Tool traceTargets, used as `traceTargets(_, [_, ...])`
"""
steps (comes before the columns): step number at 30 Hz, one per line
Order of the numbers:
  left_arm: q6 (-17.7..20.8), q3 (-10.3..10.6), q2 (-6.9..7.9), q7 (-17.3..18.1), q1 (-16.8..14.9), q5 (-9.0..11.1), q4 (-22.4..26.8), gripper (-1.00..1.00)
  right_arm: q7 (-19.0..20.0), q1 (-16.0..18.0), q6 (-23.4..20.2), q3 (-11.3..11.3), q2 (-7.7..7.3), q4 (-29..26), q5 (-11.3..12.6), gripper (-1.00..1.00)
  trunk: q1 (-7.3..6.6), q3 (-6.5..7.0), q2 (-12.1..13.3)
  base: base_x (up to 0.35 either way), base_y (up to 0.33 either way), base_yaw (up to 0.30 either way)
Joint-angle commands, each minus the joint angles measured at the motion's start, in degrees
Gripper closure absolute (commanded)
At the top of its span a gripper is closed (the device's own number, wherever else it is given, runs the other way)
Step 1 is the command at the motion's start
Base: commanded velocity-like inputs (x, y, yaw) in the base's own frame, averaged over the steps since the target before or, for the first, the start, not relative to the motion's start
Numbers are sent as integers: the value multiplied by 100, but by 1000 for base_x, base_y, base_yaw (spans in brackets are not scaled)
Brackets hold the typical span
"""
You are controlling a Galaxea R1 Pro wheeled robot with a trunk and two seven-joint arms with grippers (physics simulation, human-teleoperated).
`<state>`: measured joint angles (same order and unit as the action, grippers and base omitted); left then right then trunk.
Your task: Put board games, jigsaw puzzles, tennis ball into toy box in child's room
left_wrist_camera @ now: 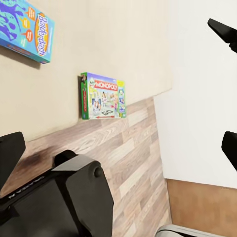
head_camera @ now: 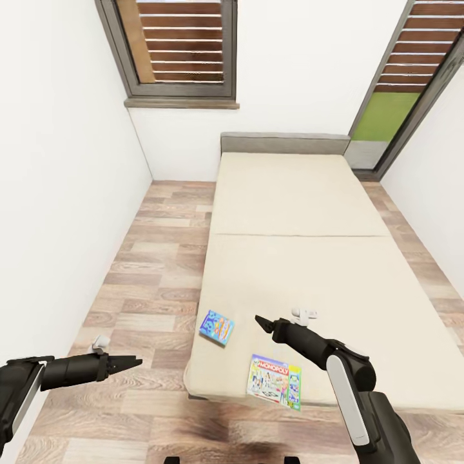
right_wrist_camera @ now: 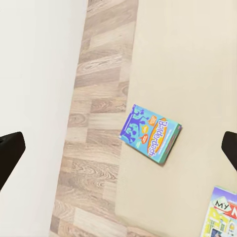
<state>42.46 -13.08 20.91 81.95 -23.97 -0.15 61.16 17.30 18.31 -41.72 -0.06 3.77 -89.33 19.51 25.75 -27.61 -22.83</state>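
Note:
Two board games lie near the front left corner of the bed (head_camera: 303, 212). The blue one (head_camera: 216, 327) (left_wrist_camera: 24, 30) (right_wrist_camera: 151, 133) is close to the mattress edge. The green-edged Monopoly box (head_camera: 275, 381) (left_wrist_camera: 102, 96) (right_wrist_camera: 223, 215) lies nearer the foot. My right gripper (head_camera: 261, 320) (right_wrist_camera: 118, 148) hovers open over the mattress between them, above and right of the blue box, holding nothing. My left gripper (head_camera: 132, 362) (left_wrist_camera: 118, 150) is open and empty over the floor left of the bed, pointing toward it. The table, toy box, puzzles and ball are out of view.
Wood plank floor (head_camera: 154, 258) runs as a strip between the bed and the white left wall (head_camera: 58, 193). A grey headboard (head_camera: 283, 142) and dark-framed windows (head_camera: 180, 45) close the far end. My dark base (left_wrist_camera: 59, 197) shows low in the left wrist view.

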Motion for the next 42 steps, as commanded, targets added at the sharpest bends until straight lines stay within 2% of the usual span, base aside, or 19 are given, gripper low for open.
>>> traceTargets(1, [60,-2,1,23,-3,-2,1,-100,12,3,-30,-5,2,-5,-1,-100,3,2,-9,0,0,0])
traceTargets(25, [60,-2,1,23,-3,-1,1,-100,1,0,-29,3,8,-5,-12,-100,3,229,-9,0,0,0])
traceTargets(42, [60,-2,-58,21,-3,-3,1,-100,0,3,-29,15,13,-5,-8,-100,3,389,-9,0,0,0])
